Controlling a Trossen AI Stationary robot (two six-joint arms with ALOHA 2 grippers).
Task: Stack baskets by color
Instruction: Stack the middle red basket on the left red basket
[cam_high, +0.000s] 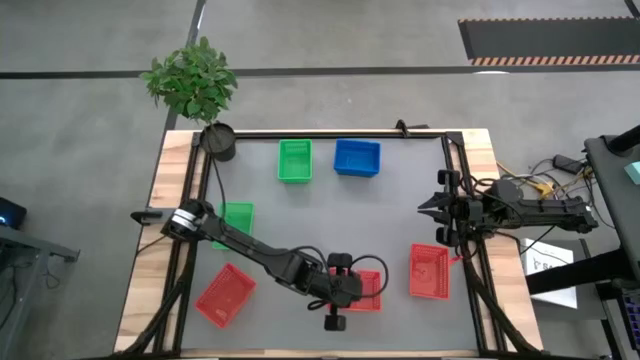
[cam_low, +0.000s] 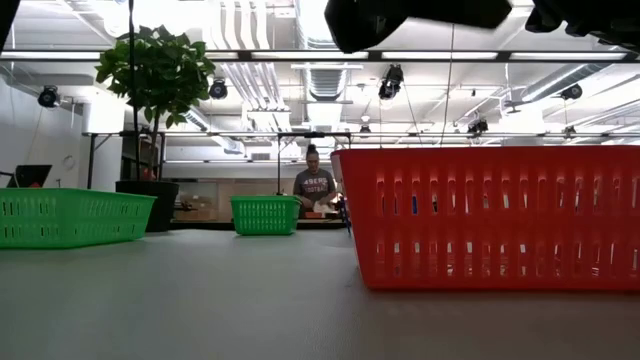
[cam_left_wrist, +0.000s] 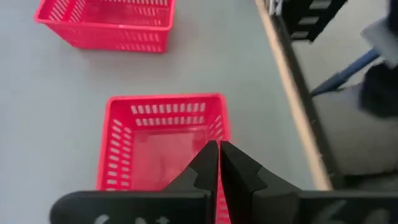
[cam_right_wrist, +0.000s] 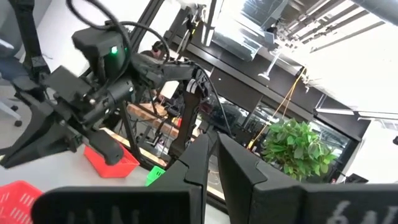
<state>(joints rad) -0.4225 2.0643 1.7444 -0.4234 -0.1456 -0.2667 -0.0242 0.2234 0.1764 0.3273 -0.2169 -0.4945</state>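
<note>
Three red baskets sit along the near half of the table: one at the near left (cam_high: 226, 294), one in the middle (cam_high: 373, 292), one toward the right (cam_high: 429, 271). My left gripper (cam_left_wrist: 219, 148) is shut and hovers slanting down over the middle red basket (cam_left_wrist: 163, 146), its tips above the open top. Two green baskets (cam_high: 294, 160) (cam_high: 238, 218) and a blue basket (cam_high: 357, 157) stand farther back. My right gripper (cam_high: 428, 208) waits shut by the right edge, raised off the table.
A black plant pot (cam_high: 218, 141) with a leafy plant stands at the far left corner. A dark frame rail (cam_left_wrist: 292, 93) runs along the table's right edge. Bare grey table lies between the baskets. In the low view, a person (cam_low: 314, 185) stands in the room behind.
</note>
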